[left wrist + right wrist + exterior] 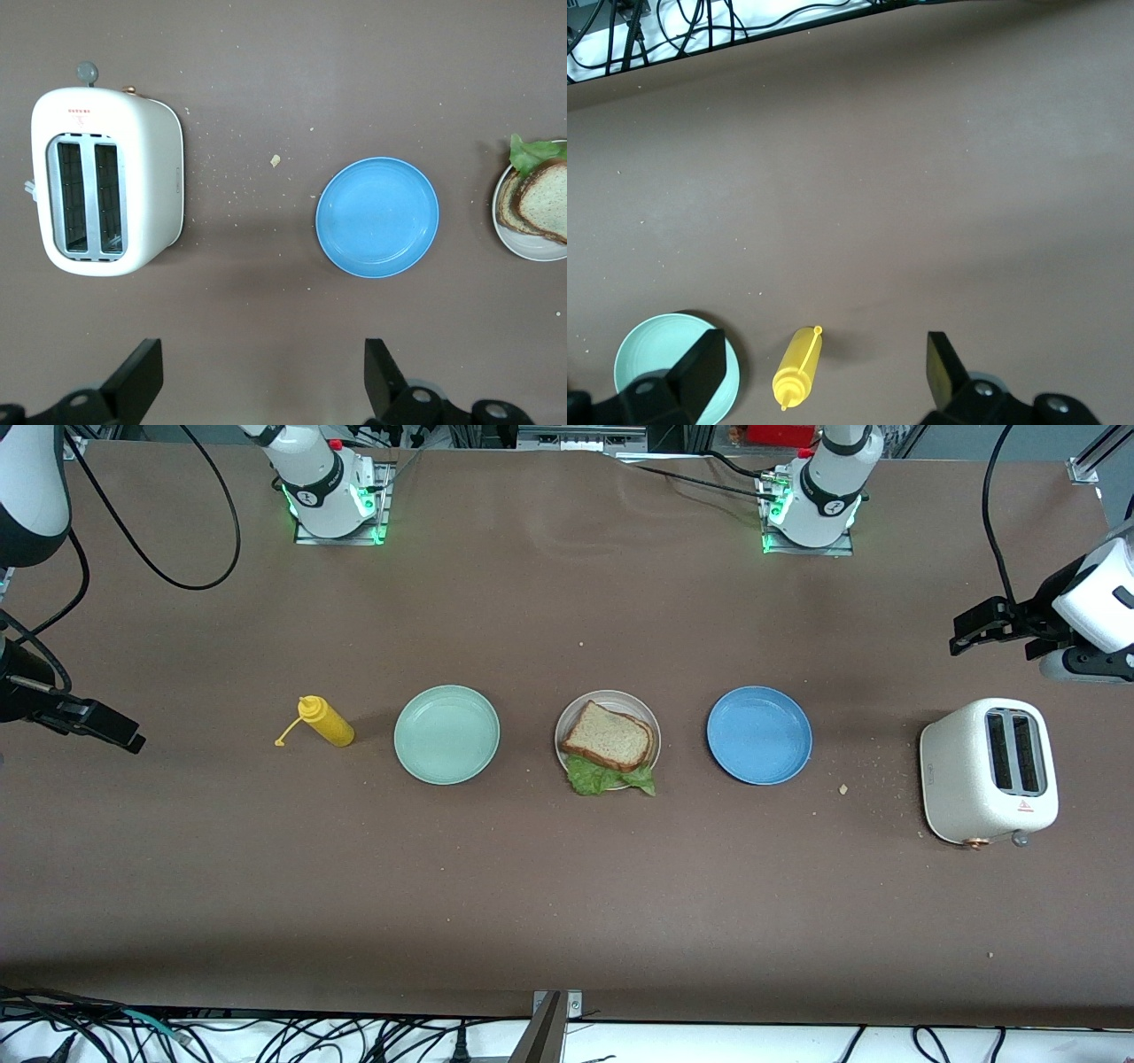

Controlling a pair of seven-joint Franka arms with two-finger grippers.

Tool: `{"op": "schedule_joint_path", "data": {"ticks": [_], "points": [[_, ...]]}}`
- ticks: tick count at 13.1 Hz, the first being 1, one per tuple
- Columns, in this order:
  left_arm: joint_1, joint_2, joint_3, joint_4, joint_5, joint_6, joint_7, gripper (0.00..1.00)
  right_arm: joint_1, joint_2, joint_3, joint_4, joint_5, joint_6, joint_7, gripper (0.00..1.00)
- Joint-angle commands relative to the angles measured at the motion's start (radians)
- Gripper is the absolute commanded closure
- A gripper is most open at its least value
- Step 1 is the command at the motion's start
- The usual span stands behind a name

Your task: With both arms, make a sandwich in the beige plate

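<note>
While the sandwich (609, 737) sits on the beige plate (567, 726), left pincer (974, 627) and right pincer (106, 726) hover spread apart, empty, over the counter's (567, 886) ends.

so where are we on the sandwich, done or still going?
Looks done: the sandwich sits on the beige plate, top bread slice over lettuce that hangs past the rim. The mint-green plate and blue plate hold nothing. In hand: nothing; the left gripper is open over the table's toaster end, the right gripper open near the yellow bottle. Nothing visibly left.
</note>
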Motion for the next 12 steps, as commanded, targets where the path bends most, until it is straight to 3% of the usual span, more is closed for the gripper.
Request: {"op": "schedule_joint_path", "data": {"ticks": [1, 12], "points": [[0.004, 0.021, -0.007, 0.024, 0.037, 0.017, -0.008, 0.00, 0.003, -0.001, 0.003, 0.005, -0.008, -0.004, 0.021, 0.00], [0.005, 0.022, -0.007, 0.024, 0.037, 0.022, -0.008, 0.00, 0.008, -0.006, 0.003, 0.005, -0.008, -0.010, 0.009, 0.00]]}}
